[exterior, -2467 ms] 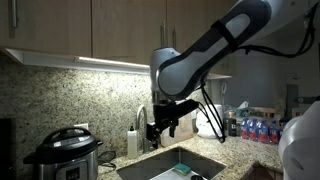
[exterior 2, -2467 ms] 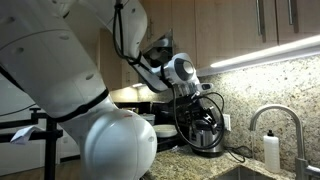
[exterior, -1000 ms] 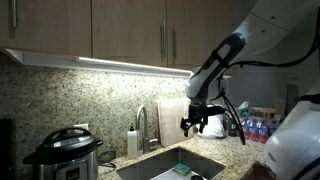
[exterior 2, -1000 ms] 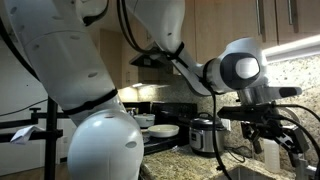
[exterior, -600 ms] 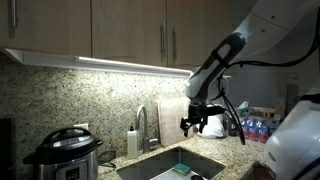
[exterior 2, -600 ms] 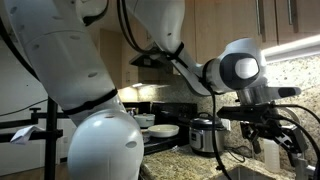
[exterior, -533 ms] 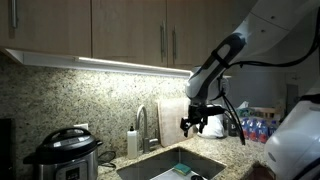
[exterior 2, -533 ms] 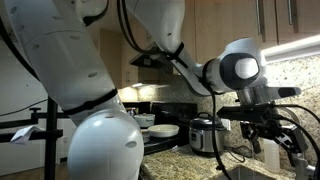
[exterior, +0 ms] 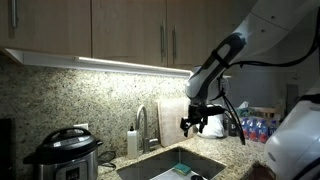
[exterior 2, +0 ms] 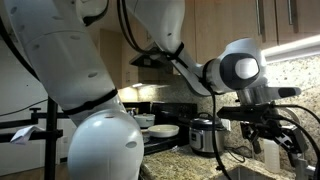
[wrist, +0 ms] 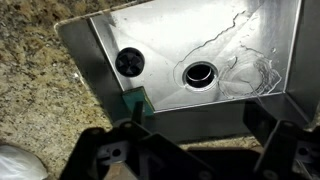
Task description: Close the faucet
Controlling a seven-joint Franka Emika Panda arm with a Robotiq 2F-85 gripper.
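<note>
The faucet [exterior: 143, 124] is a slim silver tap with an arched spout, standing behind the steel sink [exterior: 150, 166] next to a white soap bottle [exterior: 132, 142]. My gripper [exterior: 194, 124] hangs open and empty in the air, well to the right of the faucet and apart from it, above the sink's right side. In the wrist view the gripper [wrist: 195, 150] shows two dark fingers [wrist: 105, 152] spread wide over the sink's rim [wrist: 200, 115]. The faucet is out of the wrist view. In an exterior view the gripper [exterior 2: 262, 140] hides the faucet.
A black-and-steel pressure cooker [exterior: 62, 155] stands left of the sink and also shows in an exterior view [exterior 2: 203, 135]. Water bottles [exterior: 258, 129] stand at the right. The sink holds a drain [wrist: 203, 73] and a green sponge [wrist: 133, 103]. Cabinets hang overhead.
My gripper has moved from right beside the faucet to the right, away from it. Over the last second nothing has moved.
</note>
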